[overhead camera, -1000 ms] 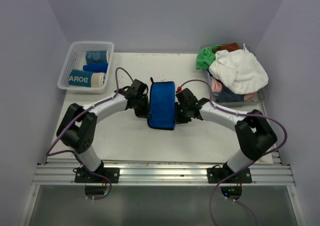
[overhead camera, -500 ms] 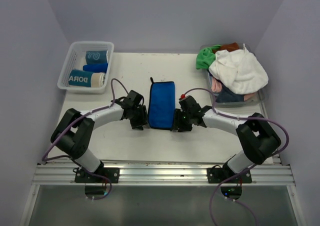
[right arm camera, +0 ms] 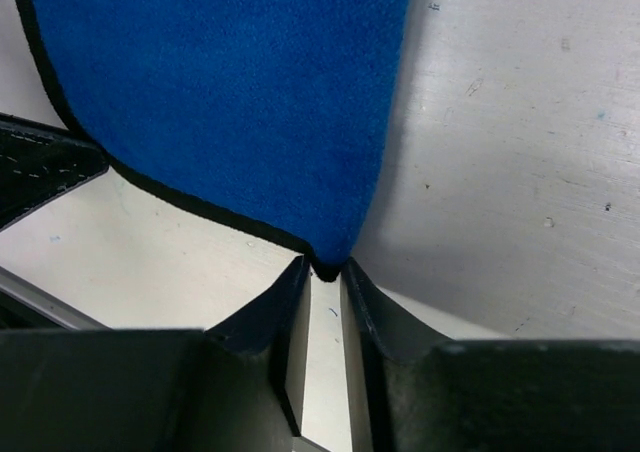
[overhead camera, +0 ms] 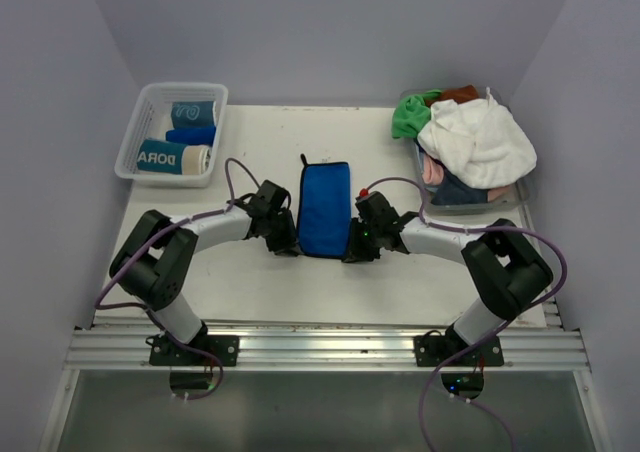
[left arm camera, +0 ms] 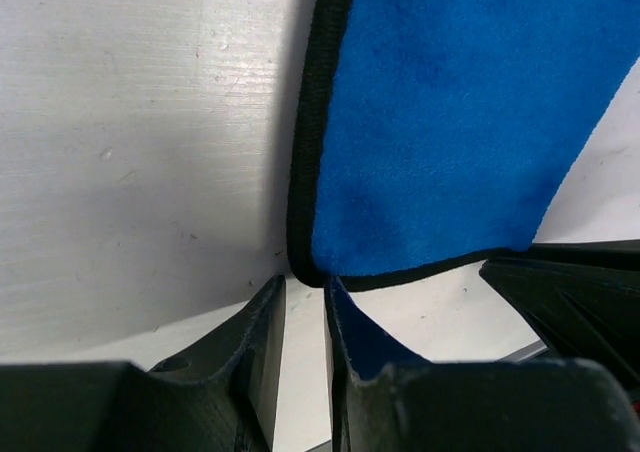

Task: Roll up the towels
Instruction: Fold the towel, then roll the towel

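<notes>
A royal blue towel point(overhead camera: 324, 210) with a black hem lies flat, folded into a long strip, on the middle of the white table. My left gripper point(overhead camera: 288, 244) is low at its near left corner. In the left wrist view the jaws point(left arm camera: 305, 284) stand a narrow gap apart, with the towel corner point(left arm camera: 303, 262) just past the tips. My right gripper point(overhead camera: 351, 252) is at the near right corner. There the jaws point(right arm camera: 323, 270) are also narrowly apart, and the tip of the towel point(right arm camera: 250, 102) reaches in between the fingertips.
A clear mesh basket point(overhead camera: 135, 137) at the back left holds rolled towels: a teal and beige one point(overhead camera: 172, 157), a blue one point(overhead camera: 192, 134) and another teal one point(overhead camera: 193, 112). At the back right a bin point(overhead camera: 470, 200) is heaped with a white towel point(overhead camera: 478, 140), a green towel point(overhead camera: 410, 117) and others.
A second ago both grippers held the blue towel at its sides. They let go, the towel now lies flatter, and both grippers slid to its near corners, jaws widening and then narrowing.
</notes>
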